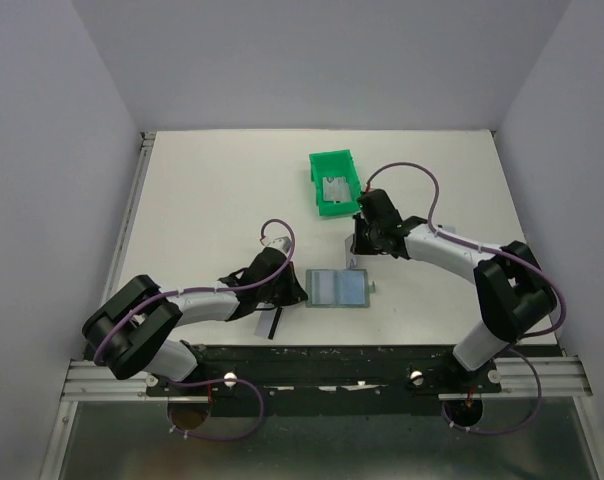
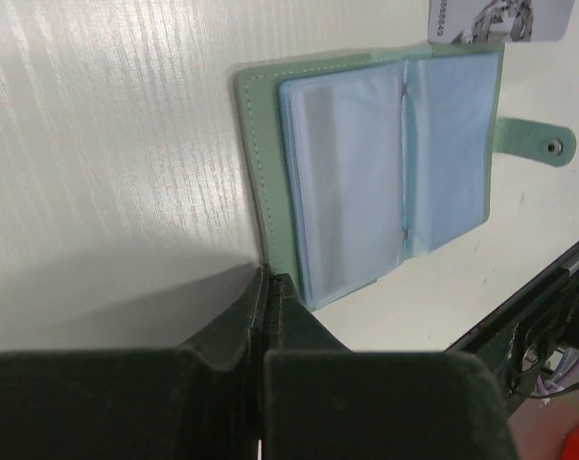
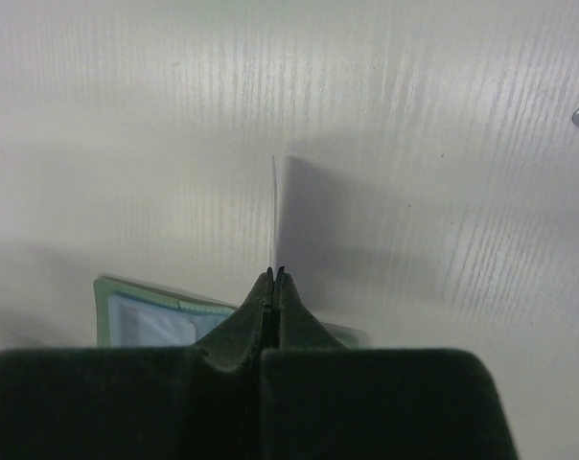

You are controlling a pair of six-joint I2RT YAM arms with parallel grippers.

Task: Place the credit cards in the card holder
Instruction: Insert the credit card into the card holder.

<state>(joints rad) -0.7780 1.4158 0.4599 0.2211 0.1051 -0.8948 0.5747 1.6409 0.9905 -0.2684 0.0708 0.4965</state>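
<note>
Just left of the card holder (image 1: 337, 288), open and flat on the white table (image 1: 212, 190): left tool (image 2: 267, 278), pressed together, tips at the holder's left edge; unclear whether gripping the cover. Just beyond the holder: right tool (image 3: 273, 275), clamped on one of the credit cards (image 3: 274, 216), upright, seen edge-on. Farther beyond the holder: green bin (image 1: 332, 160) with a second card (image 1: 334, 188) inside.

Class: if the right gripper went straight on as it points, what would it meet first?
Probably the bare table, touched by its held card first; the card holder sits off that line. Depth unclear.
</note>
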